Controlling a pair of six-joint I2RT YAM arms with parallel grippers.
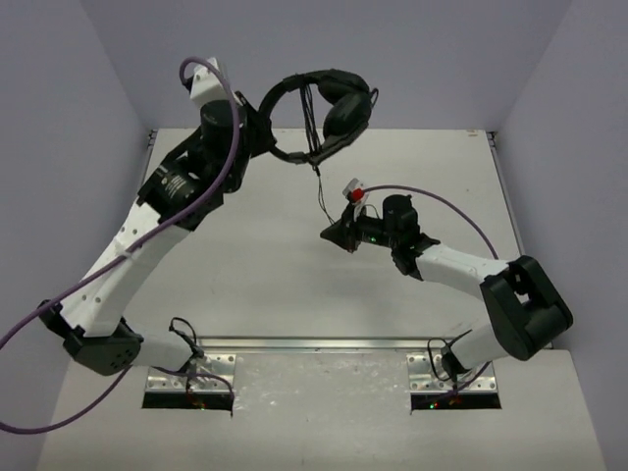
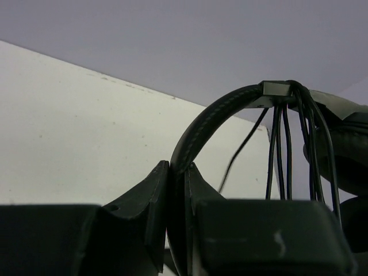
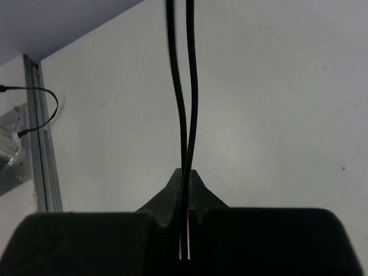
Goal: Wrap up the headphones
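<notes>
The black headphones point(image 1: 329, 103) hang in the air at the back of the table. My left gripper point(image 1: 263, 130) is shut on the thin headband point(image 2: 213, 123), with several cable loops point(image 2: 282, 149) draped over the band near the earcup point(image 1: 345, 116). The thin black cable point(image 1: 320, 191) runs down from the headset to my right gripper point(image 1: 334, 235), which is shut on two strands of it point(image 3: 185, 103) above the table middle. A small red and white plug point(image 1: 355, 189) shows beside the right wrist.
The white table point(image 1: 245, 265) is walled by pale panels at the back and sides. A metal rail point(image 1: 314, 343) and both arm bases sit at the near edge. Purple robot cables point(image 1: 221, 147) arc over each arm.
</notes>
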